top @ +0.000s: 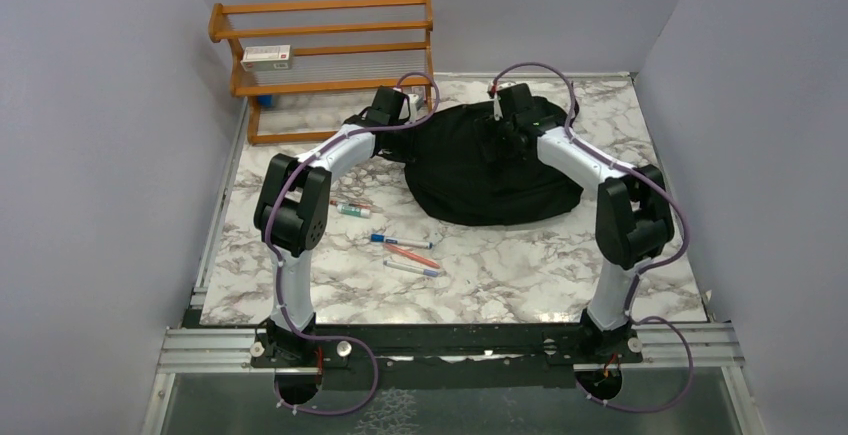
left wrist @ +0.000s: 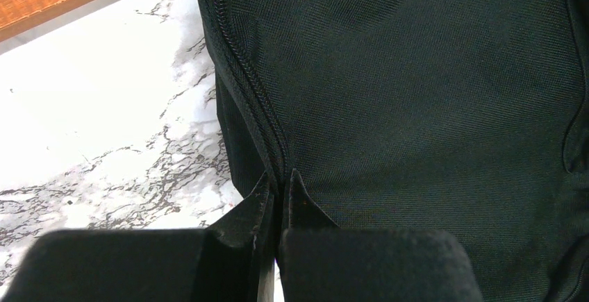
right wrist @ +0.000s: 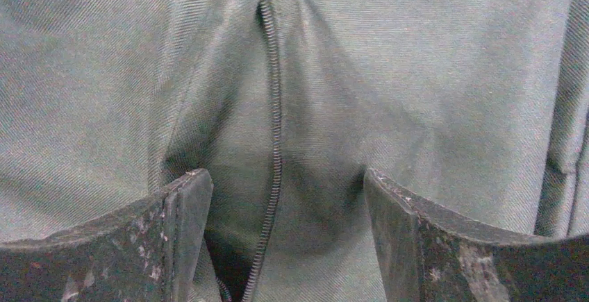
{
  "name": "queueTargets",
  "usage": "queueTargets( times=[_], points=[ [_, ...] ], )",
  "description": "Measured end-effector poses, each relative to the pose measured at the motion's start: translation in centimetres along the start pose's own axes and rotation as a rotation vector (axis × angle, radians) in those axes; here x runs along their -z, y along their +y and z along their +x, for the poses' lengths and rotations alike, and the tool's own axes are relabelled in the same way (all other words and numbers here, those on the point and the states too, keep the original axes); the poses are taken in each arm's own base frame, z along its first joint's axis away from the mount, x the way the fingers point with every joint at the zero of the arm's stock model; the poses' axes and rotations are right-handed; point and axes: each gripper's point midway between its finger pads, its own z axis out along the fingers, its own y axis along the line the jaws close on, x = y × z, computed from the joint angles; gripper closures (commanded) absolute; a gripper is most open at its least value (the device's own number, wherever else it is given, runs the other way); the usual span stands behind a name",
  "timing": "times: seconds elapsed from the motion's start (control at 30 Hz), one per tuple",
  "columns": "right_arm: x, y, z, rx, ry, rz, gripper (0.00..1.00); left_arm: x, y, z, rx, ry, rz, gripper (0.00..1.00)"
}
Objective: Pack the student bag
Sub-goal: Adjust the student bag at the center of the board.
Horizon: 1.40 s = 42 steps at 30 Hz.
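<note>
The student bag (top: 490, 180), a large black fabric backpack, lies at the back middle of the marble table (top: 520, 275). My left gripper (top: 392, 107) is at the bag's left edge. In the left wrist view it (left wrist: 279, 177) is shut, pinching the bag (left wrist: 417, 73) along its zipper seam (left wrist: 243, 66). My right gripper (top: 502, 133) hangs over the top of the bag. In the right wrist view it (right wrist: 285, 177) is open, its fingers (right wrist: 187, 198) standing on either side of the zipper (right wrist: 276, 107) with slack fabric (right wrist: 430, 73) between them and nothing gripped.
Several pens (top: 402, 242) and markers (top: 350, 209) lie loose on the table in front of the bag, near the left arm. A wooden rack (top: 330, 55) with a small box (top: 266, 54) stands at the back left. Grey walls close in both sides.
</note>
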Motion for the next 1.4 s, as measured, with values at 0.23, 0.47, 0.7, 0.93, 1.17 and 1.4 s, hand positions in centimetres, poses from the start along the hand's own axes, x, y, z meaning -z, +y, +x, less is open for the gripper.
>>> queueTargets(
  times=[0.23, 0.47, 0.7, 0.93, 1.17, 1.4],
  points=[
    [-0.1, 1.4, 0.1, 0.065, 0.01, -0.001, 0.12, 0.0, -0.1, 0.0, 0.0, 0.002, 0.005, 1.0],
    [-0.3, 0.6, 0.4, 0.087, 0.037, 0.103, 0.32, 0.0, -0.1, 0.1, 0.002, 0.002, 0.009, 1.0],
    [0.3, -1.4, 1.4, 0.098, 0.068, 0.229, 0.66, 0.0, -0.1, 0.0, 0.003, 0.003, 0.013, 1.0],
    [1.2, -2.4, 1.2, 0.098, 0.066, 0.276, 0.93, 0.0, -0.1, 0.1, 0.006, 0.003, 0.017, 1.0],
    [3.5, -3.0, -0.6, 0.079, 0.011, 0.286, 0.99, -0.1, -0.1, 0.3, 0.013, 0.0, 0.022, 1.0],
    [5.7, -3.1, -2.0, 0.06, -0.037, 0.266, 0.99, 0.0, -0.2, 0.5, 0.028, 0.0, 0.028, 0.83]
  ],
)
